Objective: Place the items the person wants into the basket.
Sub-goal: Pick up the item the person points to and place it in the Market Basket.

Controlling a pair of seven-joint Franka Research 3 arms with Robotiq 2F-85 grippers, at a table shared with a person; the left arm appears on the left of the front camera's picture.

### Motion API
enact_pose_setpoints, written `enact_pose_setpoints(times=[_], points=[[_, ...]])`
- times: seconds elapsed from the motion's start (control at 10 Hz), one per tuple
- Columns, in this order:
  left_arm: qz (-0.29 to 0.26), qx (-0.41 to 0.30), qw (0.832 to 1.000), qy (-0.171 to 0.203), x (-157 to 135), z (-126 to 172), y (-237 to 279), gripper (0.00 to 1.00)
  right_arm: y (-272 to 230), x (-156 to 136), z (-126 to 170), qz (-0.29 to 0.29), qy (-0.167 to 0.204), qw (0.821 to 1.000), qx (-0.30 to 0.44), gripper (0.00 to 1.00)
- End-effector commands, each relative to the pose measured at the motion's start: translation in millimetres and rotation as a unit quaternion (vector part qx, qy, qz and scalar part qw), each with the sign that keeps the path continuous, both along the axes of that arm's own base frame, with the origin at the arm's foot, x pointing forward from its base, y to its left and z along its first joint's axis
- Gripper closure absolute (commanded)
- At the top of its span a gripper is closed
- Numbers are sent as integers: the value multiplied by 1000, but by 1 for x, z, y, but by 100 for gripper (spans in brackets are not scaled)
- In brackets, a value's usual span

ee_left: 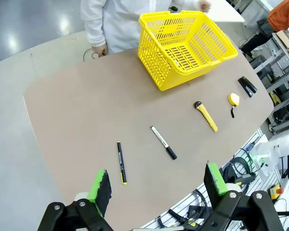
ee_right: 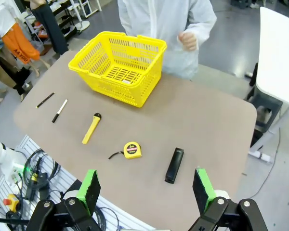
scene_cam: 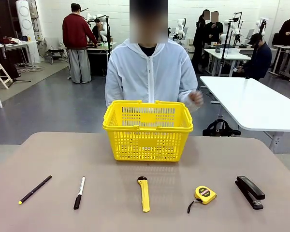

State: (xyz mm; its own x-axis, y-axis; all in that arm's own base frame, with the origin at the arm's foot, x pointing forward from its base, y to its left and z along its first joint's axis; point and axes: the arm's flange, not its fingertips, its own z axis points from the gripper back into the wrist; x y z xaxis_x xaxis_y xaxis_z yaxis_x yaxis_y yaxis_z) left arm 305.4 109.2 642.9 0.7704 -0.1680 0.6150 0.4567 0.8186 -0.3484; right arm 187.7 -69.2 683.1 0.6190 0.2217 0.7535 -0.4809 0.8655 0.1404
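Brown table (scene_cam: 87,154): bears both items below near its front edge.
White-and-black marker (scene_cam: 79,192): lies left of the middle, slightly tilted, black end toward the front edge.
Round yellow tape measure (scene_cam: 205,194): lies flat right of the middle, well apart from the marker, black strap curling off its left side.
White table (scene_cam: 251,101): stands beyond at right.
Black bag (scene_cam: 221,128): sits on the grey floor beside it.
Person in a red top (scene_cam: 76,34): stands far back at left, back turned.

Bare table (scene_cam: 53,154) around basket (scene_cam: 148,145)

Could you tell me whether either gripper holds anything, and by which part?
Nothing is held: the left gripper and right gripper both stand open, empty.
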Motion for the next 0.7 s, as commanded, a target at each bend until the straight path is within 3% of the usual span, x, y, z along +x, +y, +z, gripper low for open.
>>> enact_pose_setpoints(times=[0.0,0.6], points=[[-4,-2,1000,1,1,2,0,0,2,0,0,5,-3,1000,-2,0],[-4,-2,1000,1,1,2,0,0,2,0,0,5,-3,1000,-2,0]])
